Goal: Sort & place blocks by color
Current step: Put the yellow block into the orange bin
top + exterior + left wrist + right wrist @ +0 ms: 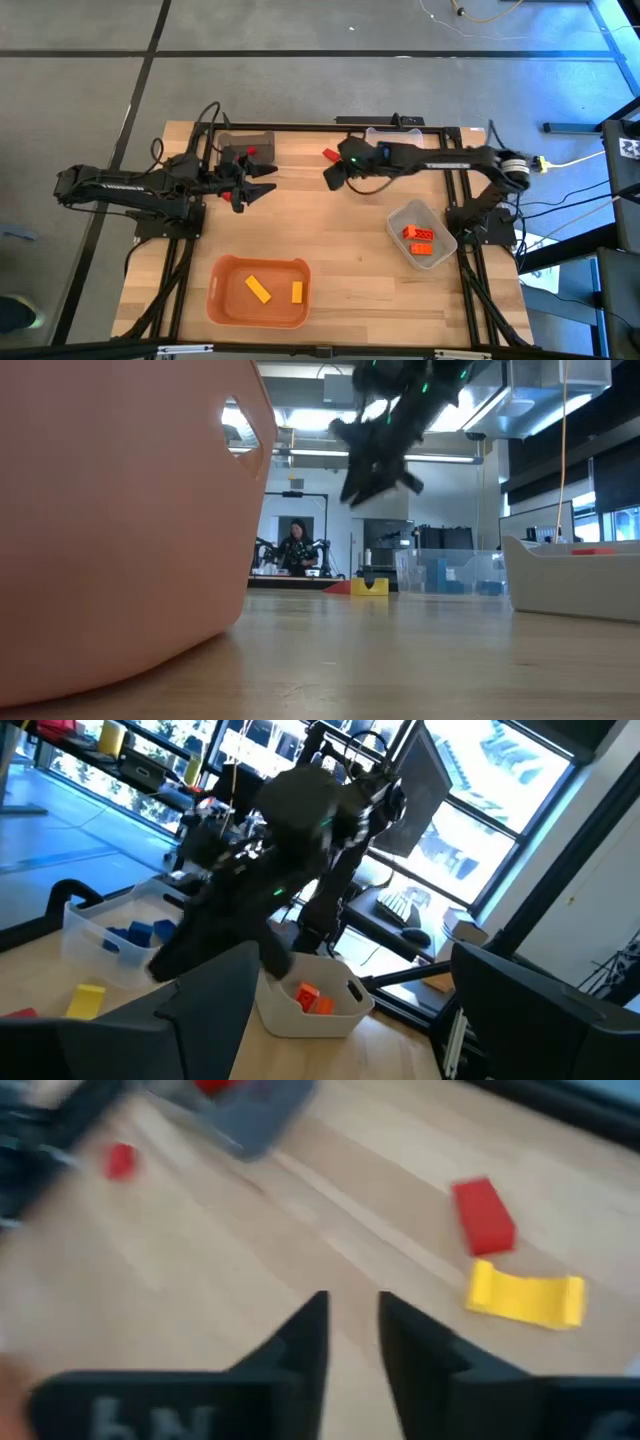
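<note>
A red block [484,1215] and a yellow block [527,1297] lie flat on the wood near the table's far edge, close together. My right gripper [352,1340] hovers over the table beside them, slanting down, fingers a narrow gap apart with nothing between them. From above, my right gripper [333,178] sits just near-side of the red block [330,155]; the yellow block is hidden there. My left gripper [262,190] waits open at the left, empty. More blocks lie in the bins.
An orange bin [258,265] at the near edge holds two yellow-orange blocks. A pale bin [400,215] at the right holds orange-red blocks [420,240]. At the far left, a dark bin [262,138] holds a red block. A clear bin [75,915] at the far edge holds blue blocks.
</note>
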Available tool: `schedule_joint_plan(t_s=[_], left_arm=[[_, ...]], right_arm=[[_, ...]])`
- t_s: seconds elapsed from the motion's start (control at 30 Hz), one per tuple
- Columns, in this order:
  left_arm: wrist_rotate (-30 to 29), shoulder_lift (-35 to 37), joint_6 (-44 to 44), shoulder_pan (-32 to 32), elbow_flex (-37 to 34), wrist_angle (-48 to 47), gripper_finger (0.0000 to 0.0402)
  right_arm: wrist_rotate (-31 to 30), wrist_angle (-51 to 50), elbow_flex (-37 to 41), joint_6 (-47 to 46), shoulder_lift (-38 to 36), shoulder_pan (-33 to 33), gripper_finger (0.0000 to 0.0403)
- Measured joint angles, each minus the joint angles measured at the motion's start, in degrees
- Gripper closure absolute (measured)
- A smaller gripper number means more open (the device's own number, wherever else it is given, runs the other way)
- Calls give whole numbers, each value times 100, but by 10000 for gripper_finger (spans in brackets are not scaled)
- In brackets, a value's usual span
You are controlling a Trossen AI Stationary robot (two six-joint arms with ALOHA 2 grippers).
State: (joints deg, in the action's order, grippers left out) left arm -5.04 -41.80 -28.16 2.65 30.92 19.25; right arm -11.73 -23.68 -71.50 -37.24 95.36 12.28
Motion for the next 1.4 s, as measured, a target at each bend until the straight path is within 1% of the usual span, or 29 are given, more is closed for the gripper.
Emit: schedule_joint_plan(t_s=[0.17,0.27,0.37,0.5,0.67,0.8,0.97,1.03,1.1,1.17,1.27,1.3,1.4], left_arm=[[-48,0,-4,0,1,81,81],[-189,0,-24,0,0,155,81],[-345,-1,-26,3,0,155,81],[-451,0,-38,0,0,157,81],[-505,0,-166,0,0,158,81],[-594,0,-184,0,2,185,81],[-713,0,-188,0,0,235,81],[-759,0,-188,0,1,245,81],[-784,0,-188,0,1,245,81],[-785,0,-188,0,0,247,81],[-787,0,-188,0,0,247,81],[-792,0,-188,0,2,249,81],[-796,9,-181,0,2,247,81]], right_arm=[[-9,-45,0,-5,574,293,213],[-329,-74,6,-155,917,384,168],[-554,8,7,-305,1225,414,150],[-886,156,8,-324,1539,410,148],[-998,372,9,-455,1790,410,161],[-1255,512,11,-436,1892,414,175],[-1229,553,11,-437,2010,480,191],[-1229,611,11,-438,2033,517,203],[-1226,609,11,-460,2046,530,227],[-1223,610,11,-454,2047,530,265],[-1115,532,9,-391,2033,529,349],[-1127,474,7,-328,1996,494,370],[-931,212,46,-102,1796,308,376]])
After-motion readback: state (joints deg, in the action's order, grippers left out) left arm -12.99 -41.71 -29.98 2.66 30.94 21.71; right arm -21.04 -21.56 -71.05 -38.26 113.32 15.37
